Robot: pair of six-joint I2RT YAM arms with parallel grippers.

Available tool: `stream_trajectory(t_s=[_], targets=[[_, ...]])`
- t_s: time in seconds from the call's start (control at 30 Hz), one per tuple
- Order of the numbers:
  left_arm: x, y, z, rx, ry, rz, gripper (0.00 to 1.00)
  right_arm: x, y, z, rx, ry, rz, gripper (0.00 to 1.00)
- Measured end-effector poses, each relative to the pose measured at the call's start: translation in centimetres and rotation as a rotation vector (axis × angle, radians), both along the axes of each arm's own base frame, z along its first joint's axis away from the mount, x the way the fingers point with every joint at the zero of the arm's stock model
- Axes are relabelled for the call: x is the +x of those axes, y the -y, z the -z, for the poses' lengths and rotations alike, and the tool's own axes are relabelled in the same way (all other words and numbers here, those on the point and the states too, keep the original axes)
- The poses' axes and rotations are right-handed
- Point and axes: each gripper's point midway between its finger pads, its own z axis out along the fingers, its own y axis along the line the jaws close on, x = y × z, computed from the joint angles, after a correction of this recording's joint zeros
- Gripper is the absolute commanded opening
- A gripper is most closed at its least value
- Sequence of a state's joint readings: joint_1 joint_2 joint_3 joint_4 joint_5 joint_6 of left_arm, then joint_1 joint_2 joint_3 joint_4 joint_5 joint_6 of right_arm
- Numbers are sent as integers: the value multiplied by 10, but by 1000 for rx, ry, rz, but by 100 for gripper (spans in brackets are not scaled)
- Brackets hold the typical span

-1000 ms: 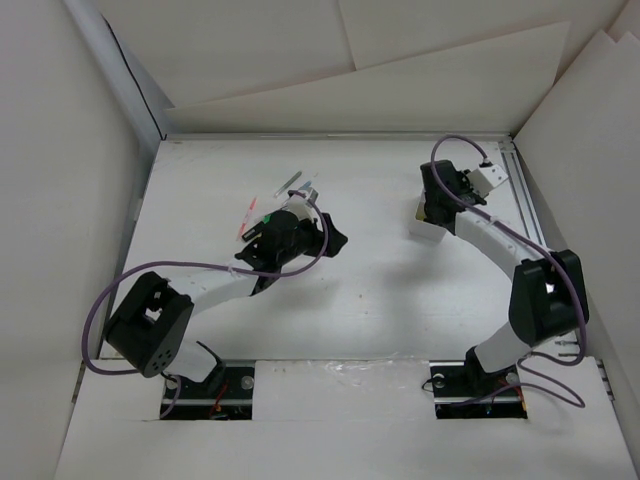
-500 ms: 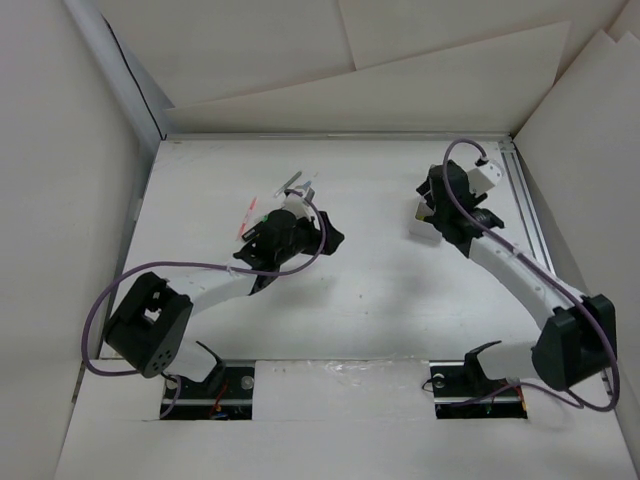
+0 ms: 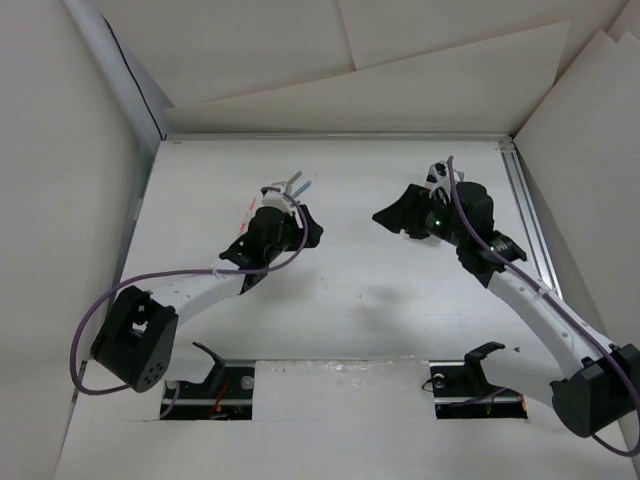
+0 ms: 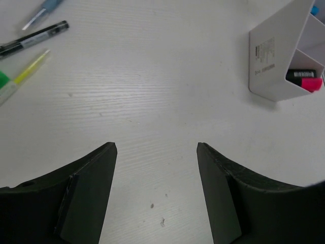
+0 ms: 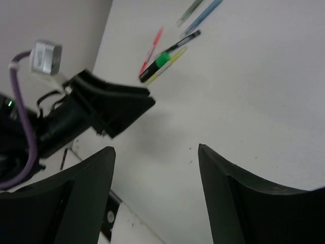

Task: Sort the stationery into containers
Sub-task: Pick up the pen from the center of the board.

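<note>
White tabletop (image 3: 350, 300) within pale board walls. Left claw (image 4: 156, 195) and right claw (image 5: 156, 198) both stand open, empty. Beyond lie thin pens (image 4: 33, 38), well apart from the white compartmented box (image 4: 271, 56) holding a pink-ended black highlighter (image 4: 303, 81). Both arms reaching for the pens could collide.

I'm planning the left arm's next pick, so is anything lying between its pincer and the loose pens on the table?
Nothing visible. Only bare table lies between the left pincer and the black pen and yellow pen; the white divided box stands off to the other side.
</note>
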State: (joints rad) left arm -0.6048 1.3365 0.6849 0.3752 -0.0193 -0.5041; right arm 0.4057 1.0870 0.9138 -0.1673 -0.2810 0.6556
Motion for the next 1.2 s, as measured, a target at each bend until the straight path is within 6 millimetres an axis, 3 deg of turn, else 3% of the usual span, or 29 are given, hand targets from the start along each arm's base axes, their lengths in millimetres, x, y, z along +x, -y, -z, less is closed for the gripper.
stream_trajectory(t_s=[0.17,0.27,0.3,0.43,0.6,0.73,1.0,1.2], targets=[[27,-53,7,-21,-54,-168,61,-41,-25,-7,50,20,-198,64],[35,-79,14,6,-76,-265,62,-60,-37,-11,56,48,-265,49],[34,-83,18,23,-88,-287,62,-64,-41,-13,57,57,-278,33],[41,-93,30,87,-133,-348,59,-68,-47,-15,52,88,-281,5],[61,-113,48,134,-188,-426,55,-64,-44,-1,28,77,-221,9],[66,-131,64,190,-235,-476,51,-62,-41,1,20,83,-178,10],[68,-140,66,267,-228,-476,52,-57,-41,-4,36,107,-159,10],[75,-140,72,321,-227,-445,51,-54,-44,5,28,87,-161,12]])
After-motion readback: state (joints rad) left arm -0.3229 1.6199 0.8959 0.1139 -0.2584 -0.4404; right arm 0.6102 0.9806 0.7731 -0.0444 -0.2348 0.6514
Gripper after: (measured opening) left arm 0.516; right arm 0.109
